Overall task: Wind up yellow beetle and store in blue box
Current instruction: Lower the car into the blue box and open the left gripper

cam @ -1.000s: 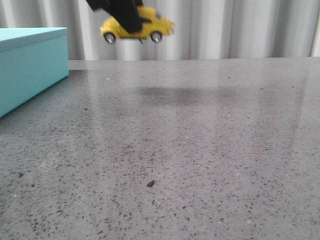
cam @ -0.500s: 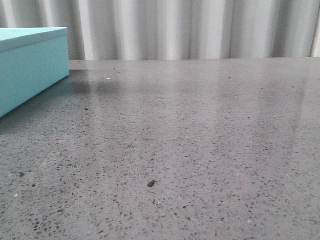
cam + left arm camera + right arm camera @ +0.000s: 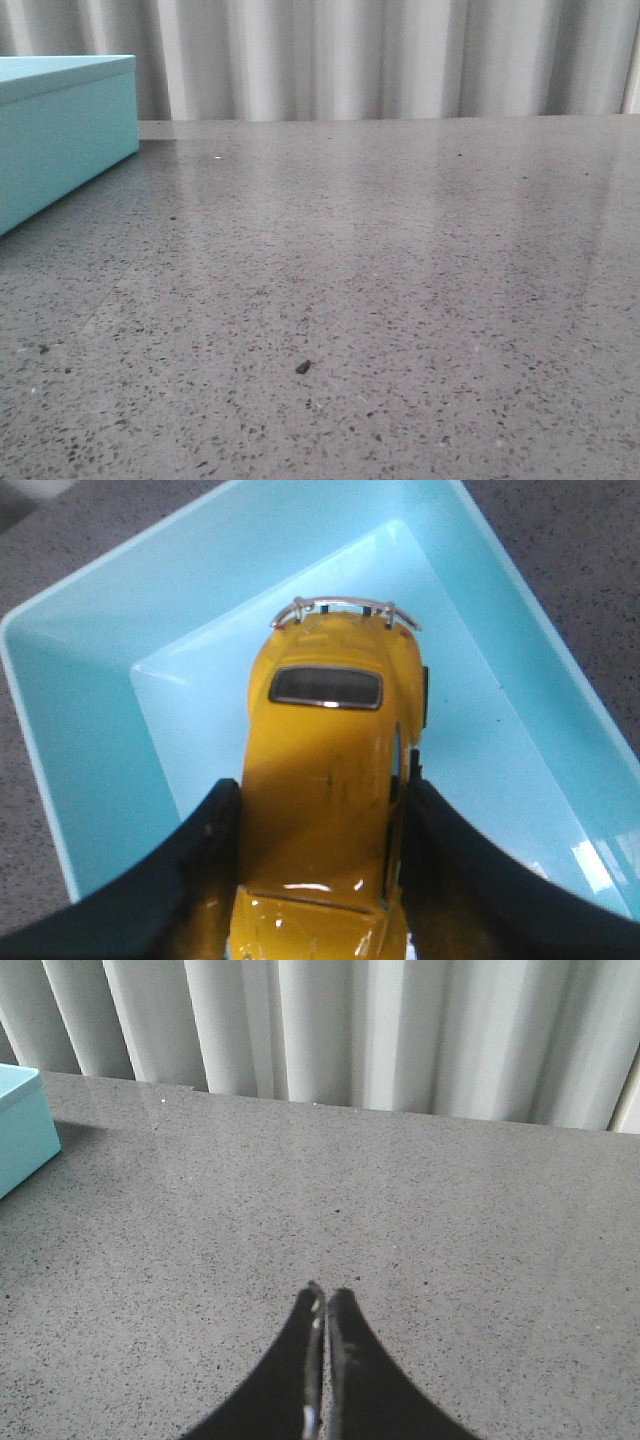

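Note:
In the left wrist view, my left gripper (image 3: 320,788) is shut on the yellow beetle (image 3: 325,750), one black finger on each flank. The car hangs over the open inside of the blue box (image 3: 80,710), its chrome bumper pointing away from the wrist; whether it touches the floor of the box I cannot tell. The front view shows only the blue box's side (image 3: 60,130) at the far left, with no car and no arm. My right gripper (image 3: 327,1295) is shut and empty, high over the bare tabletop, well right of the box corner (image 3: 20,1125).
A grey speckled stone tabletop (image 3: 380,280) fills the front view, with a small dark speck (image 3: 302,367) near the front. A pale pleated curtain (image 3: 380,60) hangs behind the table's back edge.
Earlier the left gripper held the beetle high in the front view near the top middle. It has since left that view, and its shadow drifted left towards the box.

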Controlling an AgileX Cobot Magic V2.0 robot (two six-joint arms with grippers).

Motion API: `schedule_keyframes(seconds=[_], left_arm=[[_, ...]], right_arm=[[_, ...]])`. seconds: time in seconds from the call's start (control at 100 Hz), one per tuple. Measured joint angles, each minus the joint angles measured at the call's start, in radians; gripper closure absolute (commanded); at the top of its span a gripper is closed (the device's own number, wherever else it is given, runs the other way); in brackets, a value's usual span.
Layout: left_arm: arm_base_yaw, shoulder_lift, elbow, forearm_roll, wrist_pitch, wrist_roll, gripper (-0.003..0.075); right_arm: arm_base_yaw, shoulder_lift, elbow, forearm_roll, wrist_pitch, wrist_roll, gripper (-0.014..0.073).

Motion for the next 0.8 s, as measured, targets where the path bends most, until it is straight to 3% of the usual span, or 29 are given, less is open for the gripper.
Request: schedule_keyframes(seconds=[0.56, 0.66, 0.8], left_arm=[[0.002, 0.213, 0.107, -0.043, -0.015, -0.020, 0.0735], [0.002, 0.219, 0.107, -0.043, -0.016, -0.020, 0.0649], [0.002, 0.219, 0.107, -0.043, -0.016, -0.037, 0.0398]], right_arm=[[0.000, 0.000, 0.000, 0.000, 0.000, 0.000, 0.0655], [0.000, 0.000, 0.000, 0.000, 0.000, 0.000, 0.0655], [0.000, 0.000, 0.000, 0.000, 0.000, 0.000, 0.0655]])
